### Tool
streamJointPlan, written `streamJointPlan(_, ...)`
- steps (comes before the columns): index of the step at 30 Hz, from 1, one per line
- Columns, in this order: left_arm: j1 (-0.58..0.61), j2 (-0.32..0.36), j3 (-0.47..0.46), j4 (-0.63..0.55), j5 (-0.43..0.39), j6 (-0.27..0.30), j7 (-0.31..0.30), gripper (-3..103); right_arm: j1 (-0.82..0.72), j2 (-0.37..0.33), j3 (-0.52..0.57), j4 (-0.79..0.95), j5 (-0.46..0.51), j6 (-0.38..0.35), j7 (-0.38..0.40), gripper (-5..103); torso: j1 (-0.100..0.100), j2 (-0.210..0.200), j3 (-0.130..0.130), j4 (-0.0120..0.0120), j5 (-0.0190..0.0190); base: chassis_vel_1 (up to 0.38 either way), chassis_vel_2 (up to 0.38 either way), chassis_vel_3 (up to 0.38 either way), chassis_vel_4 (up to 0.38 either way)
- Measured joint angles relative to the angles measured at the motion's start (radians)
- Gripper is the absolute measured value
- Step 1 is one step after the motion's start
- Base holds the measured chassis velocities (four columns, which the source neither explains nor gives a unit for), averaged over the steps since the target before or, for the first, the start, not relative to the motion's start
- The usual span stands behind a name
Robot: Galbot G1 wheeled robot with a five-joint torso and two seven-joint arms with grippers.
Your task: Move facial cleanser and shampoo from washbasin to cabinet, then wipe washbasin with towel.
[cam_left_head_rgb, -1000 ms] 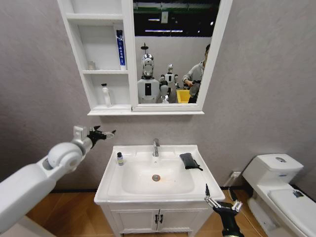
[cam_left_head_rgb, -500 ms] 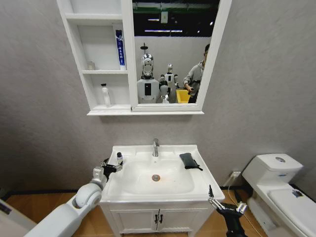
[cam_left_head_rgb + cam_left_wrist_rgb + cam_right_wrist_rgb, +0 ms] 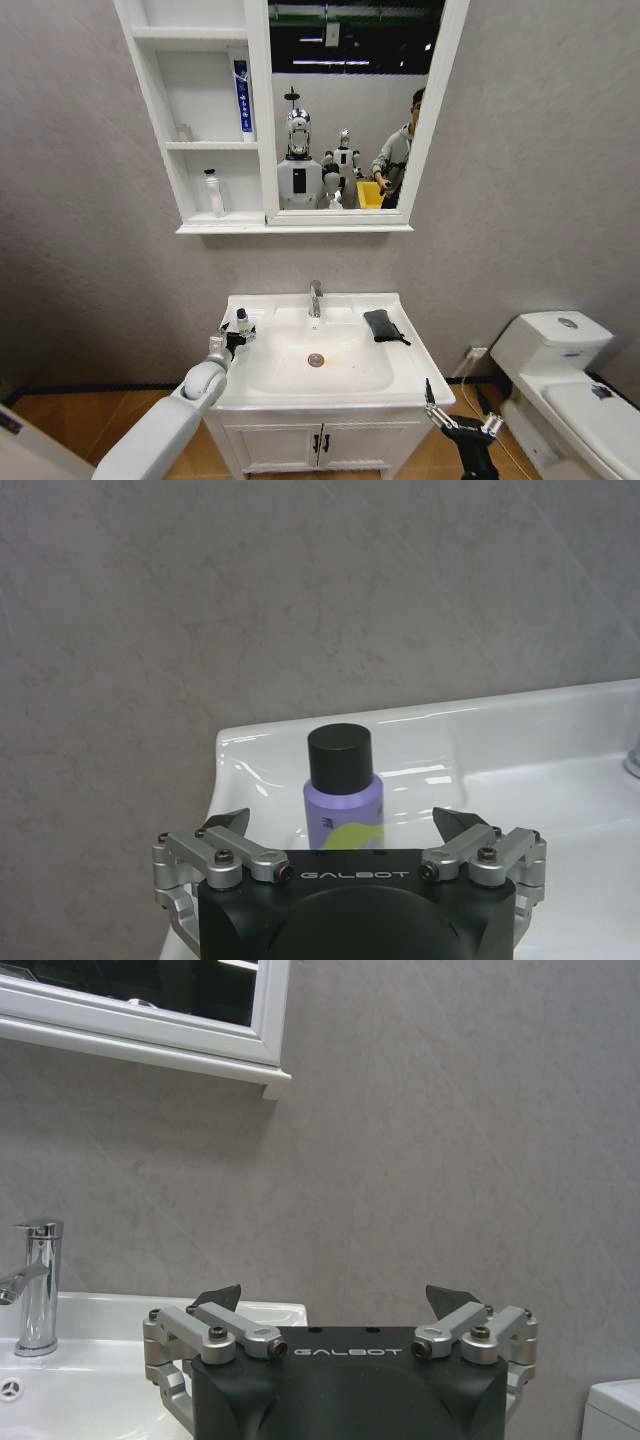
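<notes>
The left gripper point(image 3: 343, 832) — fingers spread wide — flanks the purple bottle point(image 3: 342, 795) on the washbasin point(image 3: 330, 398) rim, not touching it.

White arm point(image 3: 160, 435), black GALBOT-marked end effector point(image 3: 342, 832), silver screwed linkages

The purple bottle point(image 3: 342, 792) stands alone at the washbasin's point(image 3: 300, 385) back left corner, with bare rim on both sides for the left gripper's point(image 3: 342, 832) spread jaws. Just behind it the grey wall point(image 3: 300, 600) blocks passage.
</notes>
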Motion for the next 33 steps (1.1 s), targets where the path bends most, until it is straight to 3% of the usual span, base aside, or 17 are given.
streamJointPlan(6,-0.038,-0.023,-0.001,0.082,0.031,-0.007,0.021,101,-0.003,-0.003,0.006,0.001,0.0,-0.002,0.006,100,0.0,0.0,0.0,0.0001,0.0,0.0,0.0,0.0,0.0)
streamJointPlan(14,-0.025,-0.025,-0.001,0.088,0.032,-0.016,0.08,70,0.004,-0.003,0.006,0.002,0.001,-0.01,0.011,100,0.0,0.0,0.0,0.0002,-0.0001,0.0,0.0,0.0,0.0)
streamJointPlan(15,-0.025,-0.025,-0.001,0.088,0.032,-0.016,0.08,70,0.004,-0.003,0.006,0.002,0.001,-0.01,0.011,100,0.0,0.0,0.0,0.0002,-0.0001,0.0,0.0,0.0,0.0)
streamJointPlan(16,-0.019,-0.023,-0.001,0.078,0.032,-0.016,0.083,58,0.004,-0.001,0.005,0.002,0.001,-0.01,0.011,100,0.0,0.0,0.0,0.0001,0.0,0.0,0.0,0.0,0.0)
streamJointPlan(20,-0.009,-0.02,-0.001,0.062,0.03,-0.017,0.084,53,0.004,0.0,0.003,0.002,0.001,-0.01,0.011,100,0.0,0.0,0.0,0.0001,-0.0001,0.0,0.0,0.0,0.0)
streamJointPlan(21,-0.002,-0.014,-0.003,0.05,0.029,-0.016,0.084,43,0.004,0.001,0.002,0.002,0.001,-0.01,0.011,100,0.0,0.0,0.0,0.0001,-0.0001,0.0,0.0,0.0,0.0)
streamJointPlan(27,0.032,0.019,-0.02,-0.023,0.006,-0.016,0.077,42,0.006,0.001,-0.001,0.005,0.0,-0.01,0.01,100,0.0,0.0,0.0,0.0001,-0.0003,0.0,0.0,0.0,0.0)
streamJointPlan(31,0.067,0.091,-0.044,-0.14,-0.027,-0.004,0.066,42,0.01,0.004,-0.007,0.007,-0.002,-0.01,0.008,100,0.0,0.0,0.0,0.0001,-0.0005,0.0,0.0,0.0,0.0)
streamJointPlan(33,0.095,0.171,-0.067,-0.276,-0.063,0.022,0.036,42,0.011,0.01,-0.014,0.008,-0.005,-0.01,0.007,100,0.0,0.0,0.0,0.0005,-0.0003,0.0,0.0,0.0,0.0)
